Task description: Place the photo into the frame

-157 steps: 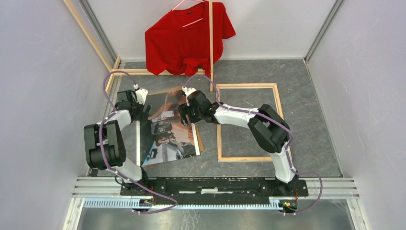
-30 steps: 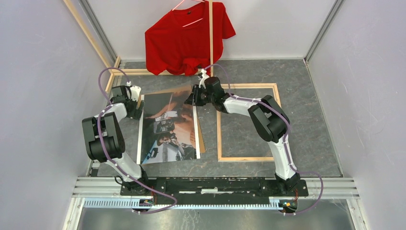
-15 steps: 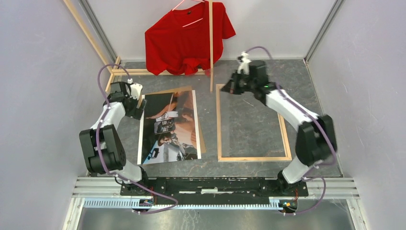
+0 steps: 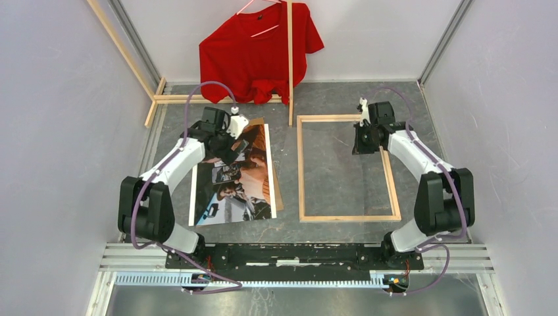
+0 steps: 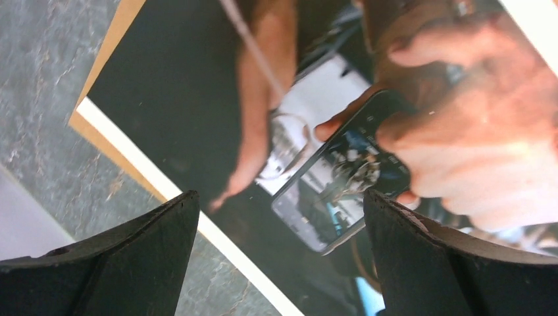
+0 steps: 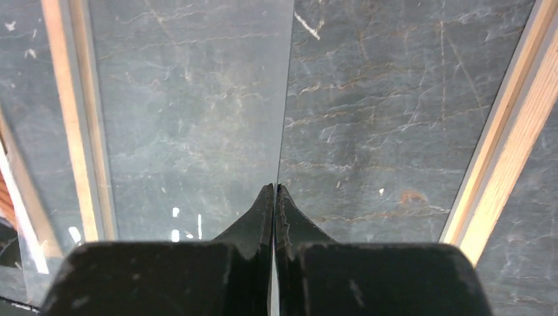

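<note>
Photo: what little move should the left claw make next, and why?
Probably lower the left gripper and pinch the far edge of the photo. The gripper hangs open above the photo's left part, and the photo lies flat beside the frame, not in it.

photo (image 5: 197, 99): glossy paper. cardboard (image 5: 108, 46) beneath: brown, matt. frame (image 6: 510, 131): pale bare wood. table (image 6: 395, 99): grey, veined, smooth. shirt (image 4: 253, 52), upper centre: red cloth. left gripper fingers (image 5: 131, 263): black, matt, slightly grainy.
</note>
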You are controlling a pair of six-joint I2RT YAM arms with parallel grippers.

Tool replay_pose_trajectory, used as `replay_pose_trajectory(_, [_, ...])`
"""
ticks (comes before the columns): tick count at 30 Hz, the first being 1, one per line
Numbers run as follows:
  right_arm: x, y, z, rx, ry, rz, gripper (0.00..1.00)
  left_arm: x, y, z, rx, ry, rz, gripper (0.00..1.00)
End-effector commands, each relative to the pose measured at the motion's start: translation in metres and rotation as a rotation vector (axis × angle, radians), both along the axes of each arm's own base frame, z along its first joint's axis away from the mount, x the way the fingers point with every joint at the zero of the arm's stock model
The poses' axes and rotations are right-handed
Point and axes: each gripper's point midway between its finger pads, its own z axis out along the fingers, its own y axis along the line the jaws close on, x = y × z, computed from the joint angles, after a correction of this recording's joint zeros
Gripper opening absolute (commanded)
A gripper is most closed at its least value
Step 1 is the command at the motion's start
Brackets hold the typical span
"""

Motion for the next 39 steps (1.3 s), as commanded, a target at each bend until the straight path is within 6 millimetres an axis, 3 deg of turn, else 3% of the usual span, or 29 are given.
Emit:
replay_pose_trajectory(1, [0.026,-0.019,0.007,-0.107,-0.018,-0.006,0.08,0.006,-0.031,0.003,-0.041,0.008,-0.010,1.00])
replay_pose_trajectory(3, [0.030,-0.021,0.003,-0.107,-0.008,-0.020,0.25,0.007,-0.045,-0.004,-0.042,0.011,-0.041,1.00])
replay_pose_trajectory(5, [0.030,-0.024,-0.003,-0.095,0.003,-0.030,0.35,0.009,-0.054,-0.014,-0.019,0.017,-0.054,1.00])
replay_pose_trajectory(8, [0.026,-0.032,-0.011,-0.083,0.009,-0.066,0.64,0.008,-0.073,-0.022,-0.009,0.018,-0.091,1.00])
replay_pose_trajectory(13, [0.010,-0.051,-0.010,-0.054,-0.002,-0.151,0.88,0.005,-0.098,-0.028,0.013,0.020,-0.152,1.00])
replay_pose_trajectory(16, [-0.012,-0.059,-0.017,0.008,0.024,-0.201,0.91,0.003,-0.108,-0.030,0.021,0.021,-0.174,1.00])
replay_pose_trajectory(19, [-0.038,-0.056,-0.030,0.085,0.056,-0.222,0.93,0.001,-0.117,-0.032,0.021,0.021,-0.192,1.00])
replay_pose_trajectory(29, [-0.110,-0.024,-0.049,0.250,0.153,-0.178,0.93,-0.005,-0.136,-0.051,0.046,0.040,-0.229,1.00])
replay_pose_trajectory(39, [-0.155,-0.003,-0.067,0.351,0.242,-0.137,0.94,-0.004,-0.141,-0.063,0.052,0.050,-0.236,1.00])
